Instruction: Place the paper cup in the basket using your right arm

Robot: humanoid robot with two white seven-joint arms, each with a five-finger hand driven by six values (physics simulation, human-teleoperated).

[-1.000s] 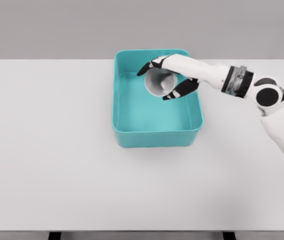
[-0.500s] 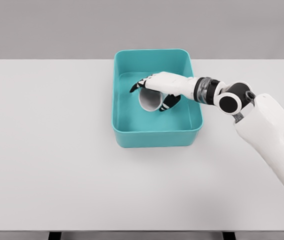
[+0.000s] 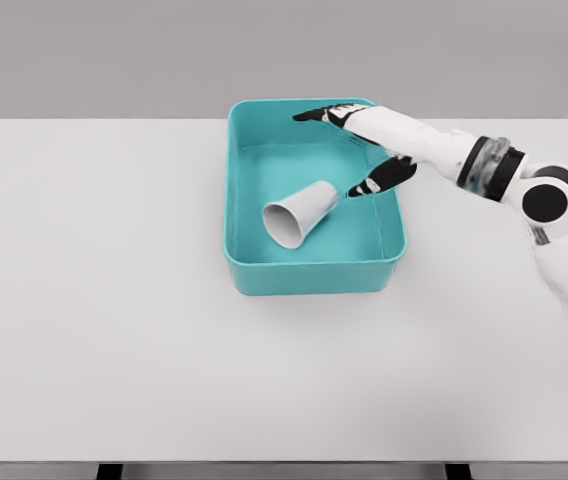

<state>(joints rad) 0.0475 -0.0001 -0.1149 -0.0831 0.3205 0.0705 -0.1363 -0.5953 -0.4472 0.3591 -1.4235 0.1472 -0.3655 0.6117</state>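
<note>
The tabletop [image 3: 94, 300] is a flat white surface carrying one container, set near its far edge and slightly right of centre

The basket [image 3: 314, 268] is a teal rectangular tub with upright walls and an open top. It appears rigid and stands level on the tabletop

The right arm [image 3: 484, 168] enters from the right edge and reaches across the basket's far right corner. The left arm is not in view

The right hand [image 3: 364, 150] hovers above the far part of the basket with fingers [image 3: 316, 114] spread and the thumb [image 3: 372, 183] extended downward; it grips nothing. The thumb tip lies just beside the base of the cup, and contact cannot be confirmed from this view

The paper cup [image 3: 299, 213] lies on its side on the basket floor, mouth facing the near left, narrow base pointing toward the hand. It is inside the walls, so the placement appears complete

Handling assessment, paper cup:
- Weight: judged very light; it will roll or slide under slight contact
- Stiffness: thin wall, easily crushed or dented by firm pressure
- Surface: smooth, likely low friction
- Hold point, if regrasp is needed: across the side wall near the middle, thumb opposing fingers, light force; avoid pinching the open rim
</note>
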